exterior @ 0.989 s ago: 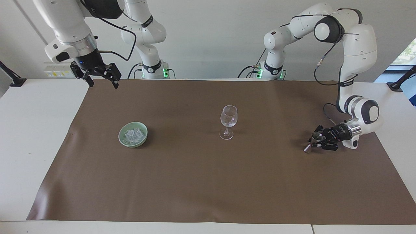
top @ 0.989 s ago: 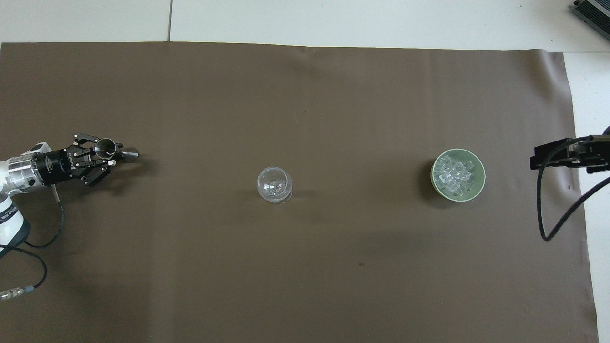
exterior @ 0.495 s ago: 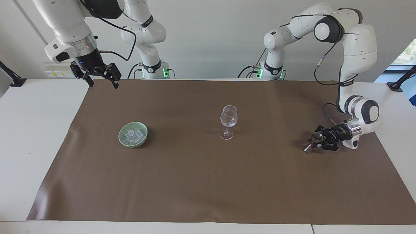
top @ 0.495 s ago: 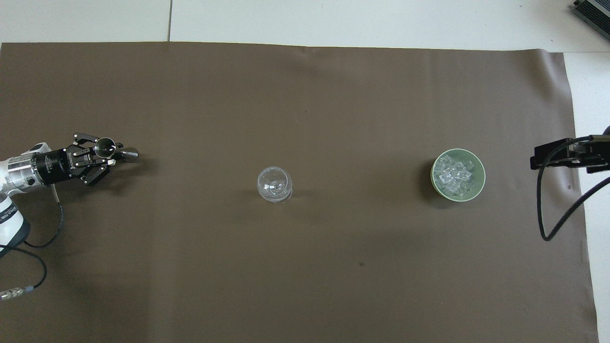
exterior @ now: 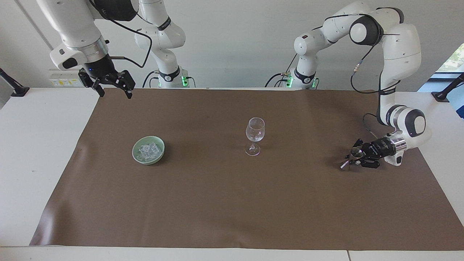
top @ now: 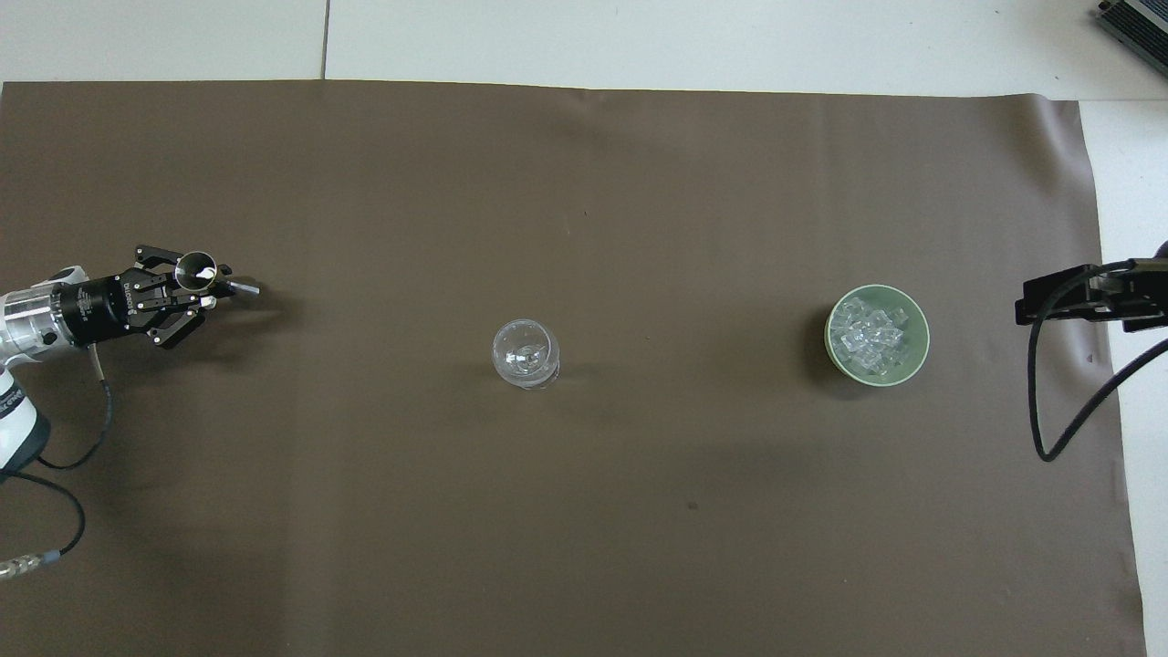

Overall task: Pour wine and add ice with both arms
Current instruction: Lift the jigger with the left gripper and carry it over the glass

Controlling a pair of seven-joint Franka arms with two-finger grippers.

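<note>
Brown paper sheeting [exterior: 224,203] covers the table [exterior: 32,145], and a glass and a bowl stand on it. The left gripper [exterior: 353,159] lies low at the left arm's end of the sheeting, turned sideways, its fingers clamped on a small metal jigger [exterior: 352,157], a double-ended measuring cup; the cup's open mouth faces upward in the overhead view [top: 194,270] and its lower end tilts down toward the sheeting, though contact with the surface cannot be confirmed. A clear stemmed glass [exterior: 255,136] stands upright well apart from that gripper, toward the middle of the table, and appears empty. The right gripper [exterior: 113,87] hangs raised over the edge of the sheeting at the right arm's end, jaws spread wide and holding nothing; the right arm waits there. Nearest to this gripper is a pale green bowl [exterior: 136,154], about as far from the robots as the spot beneath the gripper. The ice [exterior: 148,150] sits heaped inside that bowl, as small clear cubes.
</note>
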